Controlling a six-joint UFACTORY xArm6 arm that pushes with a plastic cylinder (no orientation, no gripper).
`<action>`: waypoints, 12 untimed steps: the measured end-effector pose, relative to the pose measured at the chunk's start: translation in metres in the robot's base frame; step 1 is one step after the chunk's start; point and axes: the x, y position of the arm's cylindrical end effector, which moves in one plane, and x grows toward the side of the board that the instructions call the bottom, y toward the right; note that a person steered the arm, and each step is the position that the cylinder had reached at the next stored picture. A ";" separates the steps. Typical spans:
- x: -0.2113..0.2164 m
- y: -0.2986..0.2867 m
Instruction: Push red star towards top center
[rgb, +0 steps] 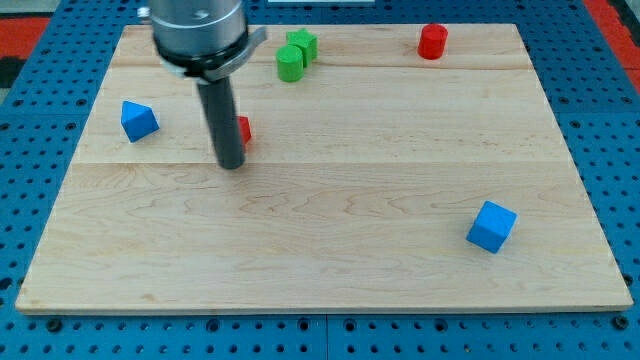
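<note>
Pushing state: my tip (231, 164) is resting on the wooden board (330, 250), touching or just beside the red star (243, 130), which is sitting at about 1 o'clock from the tip.
Claw: none is fitted, only a rod, so nothing is opening or closing; no grasp state to tell.
Red star: mostly hiding behind the rod, in the board's left half, so its shape is not showing clearly.
Risk, slipping: contact is looking off-centre, so the star may be spinning away toward 3 o'clock.
Risk, collision: the two green blocks (296, 55) are lying at 1 o'clock from the star, near its path; the star could be shoving them.
Bystanders: the red cylinder (432, 42), blue triangular block (139, 120) and blue cube (491, 226) are sitting well apart.
</note>
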 end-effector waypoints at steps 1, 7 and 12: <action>0.003 -0.039; -0.087 0.087; -0.120 0.147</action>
